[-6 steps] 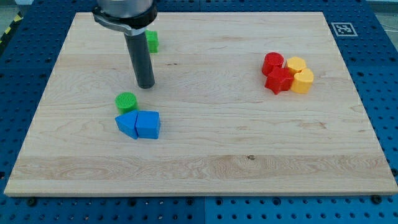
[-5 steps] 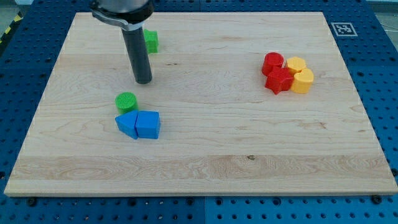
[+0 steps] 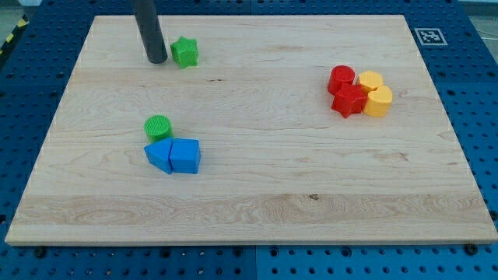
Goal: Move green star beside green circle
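The green star (image 3: 184, 52) lies near the board's top left. My tip (image 3: 156, 60) rests on the board just to the star's left, close to it with a small gap. The green circle (image 3: 158, 127) lies well below, toward the view's bottom, touching the top of the blue blocks.
Two blue blocks (image 3: 173, 155) sit joined just below the green circle. At the view's right, a red circle (image 3: 341, 78), a red star (image 3: 348, 100) and two yellow blocks (image 3: 376, 93) form a tight cluster. The wooden board (image 3: 257, 194) has a tag at its top right corner.
My tip has moved toward the view's top and slightly left, from above the green circle to beside the green star. No block has moved.
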